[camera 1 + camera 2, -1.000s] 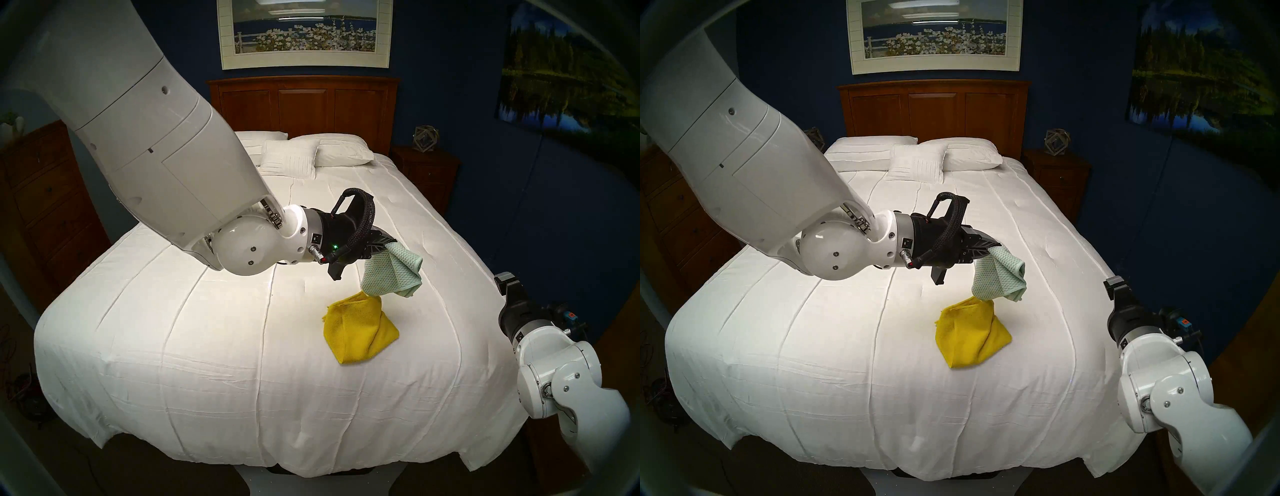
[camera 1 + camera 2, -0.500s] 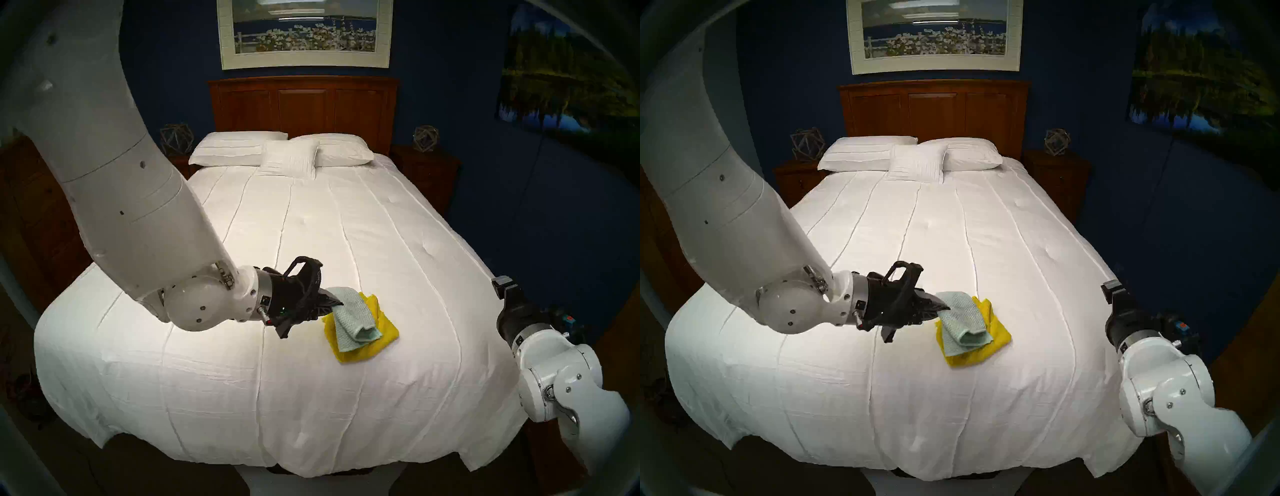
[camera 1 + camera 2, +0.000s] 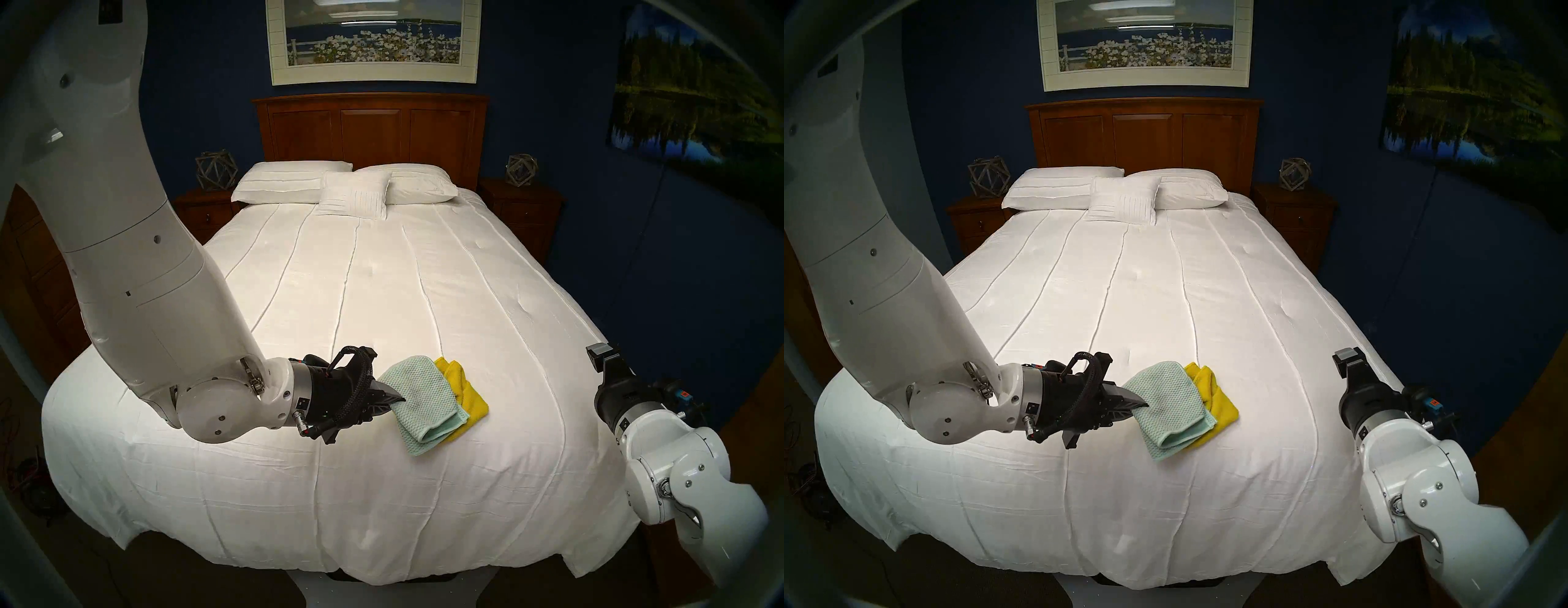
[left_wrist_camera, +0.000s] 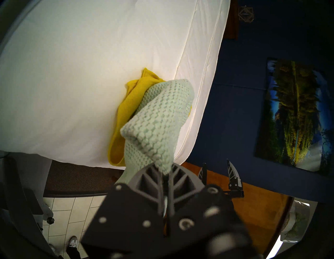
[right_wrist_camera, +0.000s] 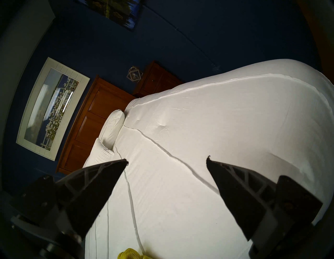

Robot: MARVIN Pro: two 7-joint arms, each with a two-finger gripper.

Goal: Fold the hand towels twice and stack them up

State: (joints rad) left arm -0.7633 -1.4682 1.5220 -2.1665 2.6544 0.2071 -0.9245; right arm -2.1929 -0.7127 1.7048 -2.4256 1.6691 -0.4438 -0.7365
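The folded yellow hand towel (image 3: 471, 397) (image 3: 1223, 409) lies on the white bedspread (image 3: 339, 297), right of the middle near the bed's foot. The folded mint-green waffle towel (image 3: 424, 403) (image 3: 1170, 407) (image 4: 159, 123) rests on top of it, hanging over its near-left side. My left gripper (image 3: 399, 399) (image 3: 1142, 406) (image 4: 165, 173) is shut on the green towel's left corner, low over the bed. My right gripper (image 5: 167, 161) (image 4: 216, 168) stands open and holds nothing, beside the bed's right edge. A bit of the yellow towel (image 5: 130, 254) shows below it.
White pillows (image 3: 343, 187) lie against the wooden headboard (image 3: 371, 127) at the far end. Nightstands (image 3: 522, 208) with wire ornaments flank the bed, and a dresser (image 3: 29, 271) stands at the left. The bedspread drops off at the near edge (image 3: 339, 564).
My left gripper brought the green towel down and to the near left, from hanging above the yellow towel to lying on it. The right arm shifted slightly.
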